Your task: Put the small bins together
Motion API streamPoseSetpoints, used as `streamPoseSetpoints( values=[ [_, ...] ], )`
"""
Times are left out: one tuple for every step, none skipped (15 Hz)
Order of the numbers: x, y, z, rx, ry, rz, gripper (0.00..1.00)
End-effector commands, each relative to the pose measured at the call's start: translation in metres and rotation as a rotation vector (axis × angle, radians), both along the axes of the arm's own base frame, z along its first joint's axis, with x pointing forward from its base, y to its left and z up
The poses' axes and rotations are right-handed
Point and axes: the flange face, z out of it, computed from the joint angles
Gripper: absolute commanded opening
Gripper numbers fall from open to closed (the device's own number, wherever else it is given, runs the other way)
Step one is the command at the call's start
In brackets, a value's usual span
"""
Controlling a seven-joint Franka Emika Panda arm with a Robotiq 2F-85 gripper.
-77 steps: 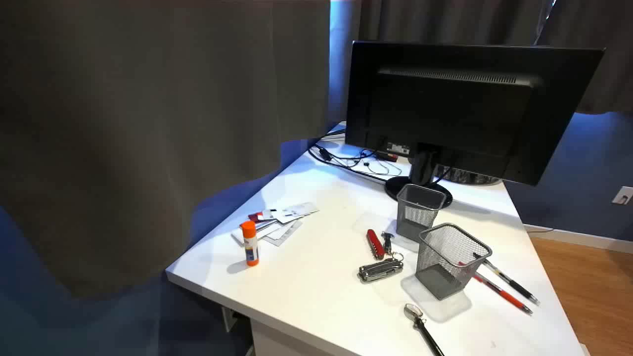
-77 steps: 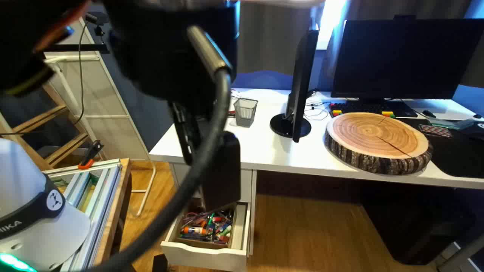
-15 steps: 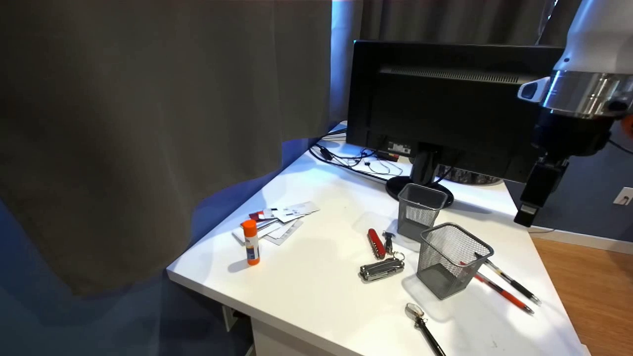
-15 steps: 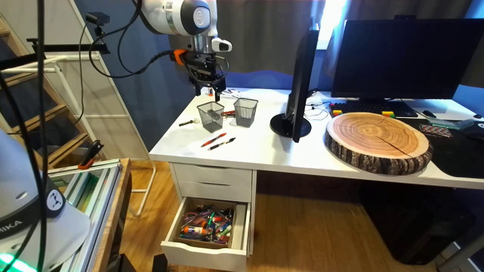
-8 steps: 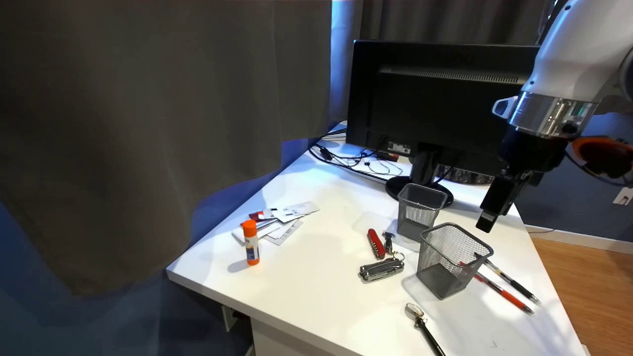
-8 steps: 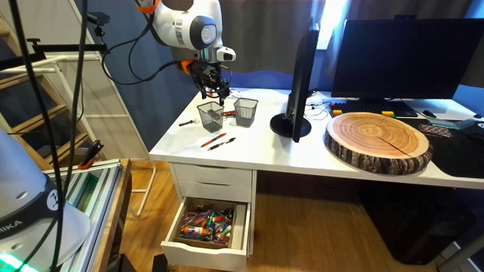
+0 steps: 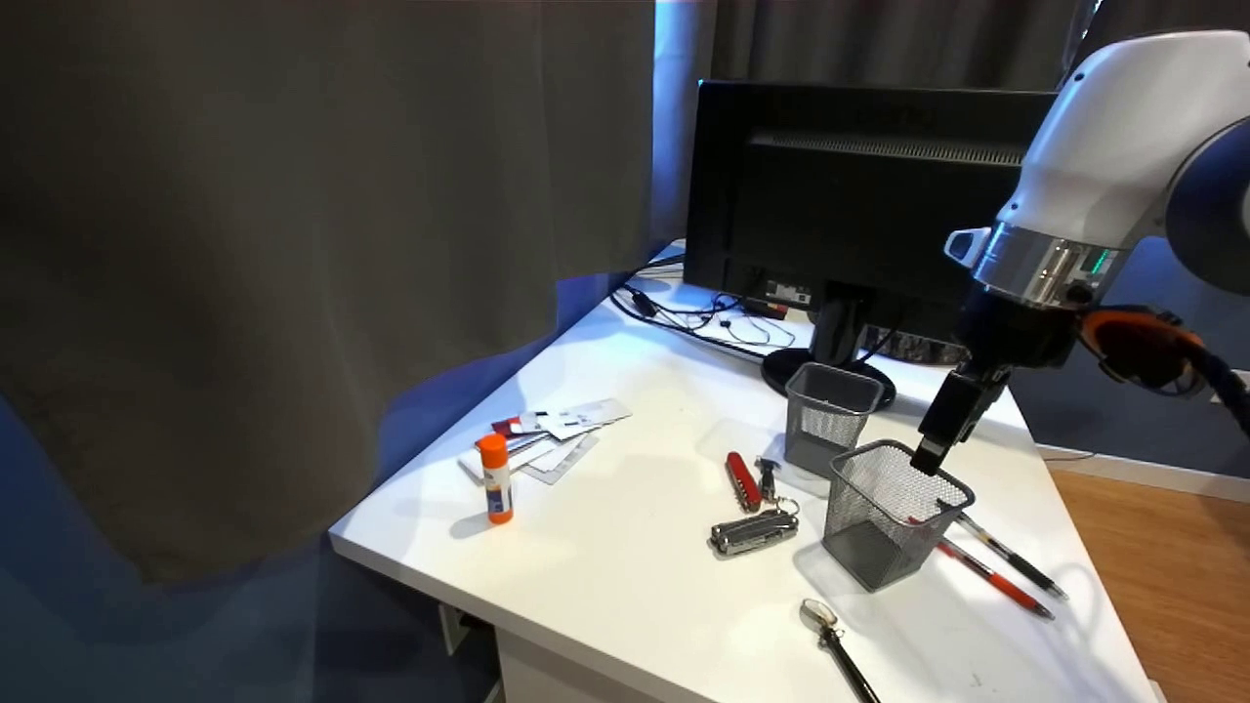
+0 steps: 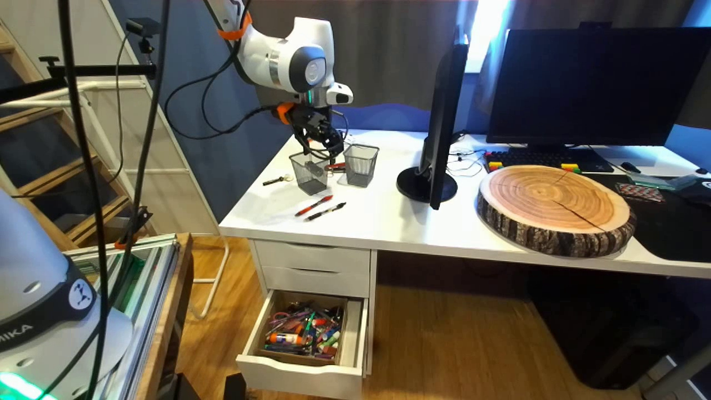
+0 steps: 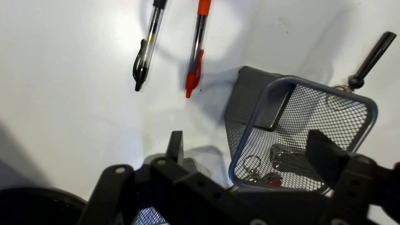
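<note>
Two small grey wire-mesh bins with square tapered sides stand upright and apart on the white desk. The bin nearer the pens (image 7: 879, 535) (image 8: 311, 176) shows large in the wrist view (image 9: 240, 104). The bin beside the monitor stand (image 7: 830, 422) (image 8: 361, 165) is mostly hidden behind my gripper in the wrist view (image 9: 150, 216). My gripper (image 9: 245, 135) (image 7: 928, 461) (image 8: 322, 153) is open and empty above the pen-side bin. In the wrist view its left finger appears outside that bin's rim and its right finger over the opening. I cannot tell whether either touches.
A red pen (image 7: 1001, 586) and a black pen (image 7: 1025, 566) lie beside the pen-side bin. A multi-tool (image 7: 752, 532), a red knife (image 7: 742, 481) and a black-handled item (image 7: 848, 664) lie around it. The monitor (image 7: 879, 215) stands behind. A glue stick (image 7: 496, 478) stands farther off.
Five seconds ago the arm was close to one camera. Over the last second my gripper came down and across to the pen-side bin. The bins have not moved.
</note>
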Motion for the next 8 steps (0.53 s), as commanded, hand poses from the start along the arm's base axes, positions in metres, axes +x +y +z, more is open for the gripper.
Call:
streamPoseSetpoints(
  values=[
    [0.0109, 0.0035, -0.0118, 0.010, -0.008, 0.026, 0.76],
    [0.0117, 0.0034, -0.0138, 0.010, -0.006, 0.028, 0.68],
    [0.0123, 0.0033, -0.0164, 0.010, -0.002, 0.031, 0.59],
    [0.0132, 0.0028, -0.0184, 0.009, 0.001, 0.035, 0.53],
    [0.0133, 0.0028, -0.0203, 0.007, 0.003, 0.039, 0.44],
    [0.0138, 0.0028, -0.0212, 0.008, 0.004, 0.041, 0.38],
    [0.0144, 0.0029, -0.0214, 0.009, 0.004, 0.044, 0.30],
    [0.0152, 0.0017, -0.0206, 0.013, 0.005, 0.043, 0.24]
  ],
)
